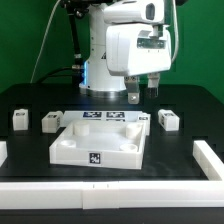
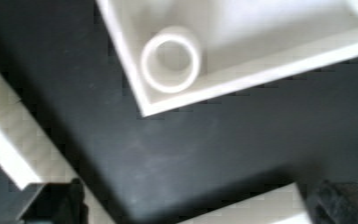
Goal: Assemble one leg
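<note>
Four small white legs with tags stand on the black table in the exterior view: two toward its left [image 1: 19, 119] [image 1: 49, 122] and two toward its right [image 1: 167, 120]. The large white tabletop [image 1: 100, 148] lies in the middle. My gripper [image 1: 144, 95] hangs open and empty above the table, off the tabletop's near right corner and apart from every leg. In the wrist view the gripper [image 2: 197, 205] is open with black table and part of a white rail between the dark fingertips [image 2: 51, 205]. A corner of the tabletop [image 2: 265, 50] with a round socket [image 2: 172, 58] shows there; no leg does.
The marker board [image 1: 103, 119] lies flat just behind the tabletop. White rails edge the table at the exterior view's right [image 1: 208, 160] and front [image 1: 110, 195]. A white strip [image 2: 2, 140] crosses one side of the wrist view.
</note>
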`<state>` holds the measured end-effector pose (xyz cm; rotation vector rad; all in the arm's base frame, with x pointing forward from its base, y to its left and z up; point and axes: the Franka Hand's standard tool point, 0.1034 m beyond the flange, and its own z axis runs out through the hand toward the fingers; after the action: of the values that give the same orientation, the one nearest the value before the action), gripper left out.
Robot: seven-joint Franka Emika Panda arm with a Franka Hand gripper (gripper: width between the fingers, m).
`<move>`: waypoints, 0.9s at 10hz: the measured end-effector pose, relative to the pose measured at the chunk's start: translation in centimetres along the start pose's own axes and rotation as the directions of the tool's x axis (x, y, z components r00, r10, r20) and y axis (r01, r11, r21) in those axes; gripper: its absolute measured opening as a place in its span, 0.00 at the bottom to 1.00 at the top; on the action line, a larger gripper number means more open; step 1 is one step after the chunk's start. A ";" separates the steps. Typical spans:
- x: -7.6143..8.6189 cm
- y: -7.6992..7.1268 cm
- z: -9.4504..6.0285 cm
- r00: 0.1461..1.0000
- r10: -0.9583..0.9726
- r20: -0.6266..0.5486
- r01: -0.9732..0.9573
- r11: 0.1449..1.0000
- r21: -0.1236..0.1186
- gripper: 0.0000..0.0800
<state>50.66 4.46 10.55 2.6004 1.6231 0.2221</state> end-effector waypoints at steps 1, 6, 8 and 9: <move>-1.5 -0.7 0.6 0.997 -0.077 0.006 0.077 0.997 0.009 0.81; -4.3 -1.3 1.3 0.995 -0.101 0.022 0.101 0.994 0.034 0.81; -5.2 -1.5 1.8 0.985 -0.173 0.024 0.172 0.984 0.049 0.81; -6.1 -2.9 2.2 0.982 -0.186 0.029 0.183 0.981 0.069 0.81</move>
<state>45.81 0.33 7.49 2.4625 1.8756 0.1121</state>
